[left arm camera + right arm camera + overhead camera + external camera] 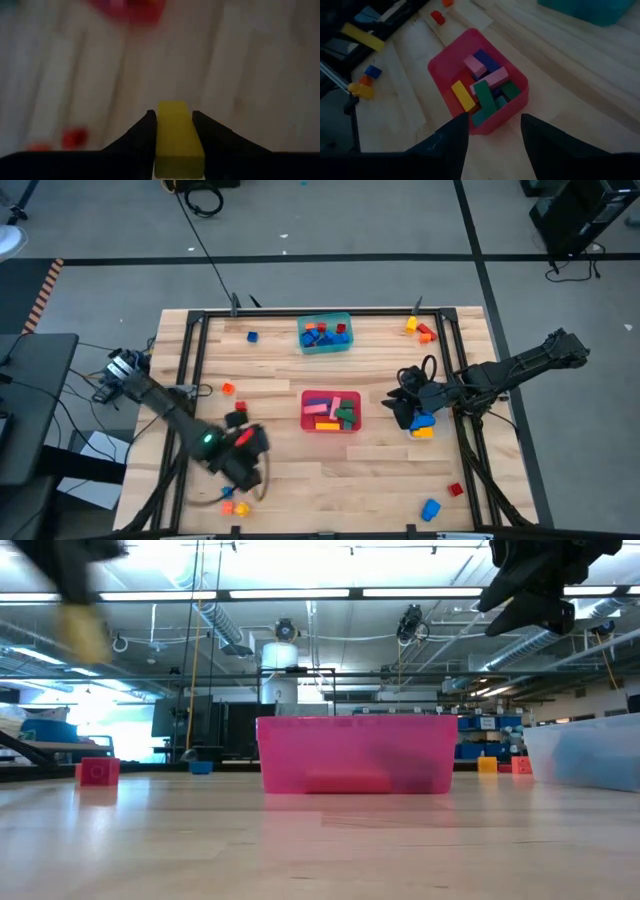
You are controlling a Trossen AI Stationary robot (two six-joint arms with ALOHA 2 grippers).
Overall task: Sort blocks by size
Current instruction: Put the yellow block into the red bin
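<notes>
My left gripper [172, 115] is at the table's near left [248, 452], lifted off the wood and shut on a yellow bar block [176, 135]. The bar also shows in the low view [80, 630] and the right wrist view [362, 36]. My right gripper [492, 120] is open and empty, raised just right of the red tub [330, 412]. That tub holds several bars in pink, yellow, green and blue [482, 92]. Loose blocks lie on the table: blue [252, 337], red [228, 388], red [455, 490] and blue [430, 508]. My left gripper pinches the yellow bar's two long sides [161, 131] between its two fingers, which lie along the bar. One end of the bar sticks out a little past the fingertips. The bar is lifted clear of the table.
A teal tub [325, 333] with red and blue blocks stands at the far middle. A clear tub [590, 750] is on the right, with blue and yellow blocks [422, 423] there. Orange and yellow blocks lie at the far right [420, 328] and near left [232, 507]. A black frame [190, 360] borders the table.
</notes>
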